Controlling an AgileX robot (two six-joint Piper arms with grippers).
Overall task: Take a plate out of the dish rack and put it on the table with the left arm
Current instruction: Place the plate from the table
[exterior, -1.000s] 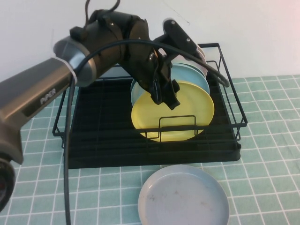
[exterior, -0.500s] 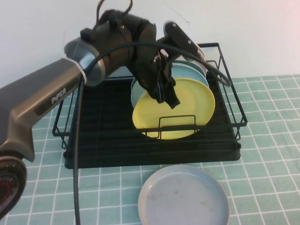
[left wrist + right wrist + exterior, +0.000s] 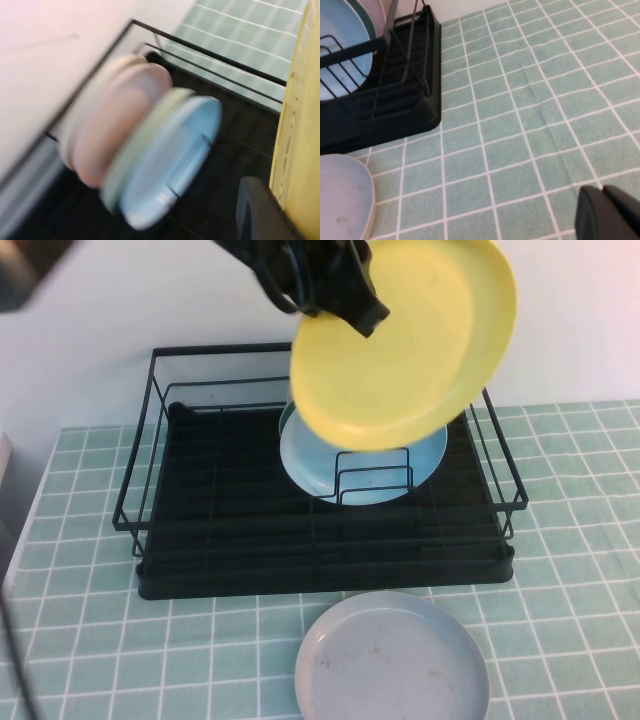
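The yellow plate point(image 3: 410, 345) hangs tilted in the air, high above the black wire dish rack point(image 3: 150, 455) and clear of its dividers. My left gripper point(image 3: 360, 308) is shut on the plate's upper left rim, near the top of the high view. In the left wrist view the plate point(image 3: 300, 135) fills one edge, with a dark finger point(image 3: 260, 210) pressed against it. My right gripper point(image 3: 602, 192) is shut on nothing, held well above the green tiled table point(image 3: 520, 125), away from the rack's corner.
A light blue plate point(image 3: 370, 465) still stands upright in the rack's dividers, with pinkish plates point(image 3: 120, 115) behind it. A grey-lilac plate point(image 3: 390, 660) lies flat on the table in front of the rack. Open tiles stretch to the right point(image 3: 580, 540).
The left gripper shut on the yellow plate's rim and lifted it straight up out of the rack; the arm has risen mostly out of the high view.
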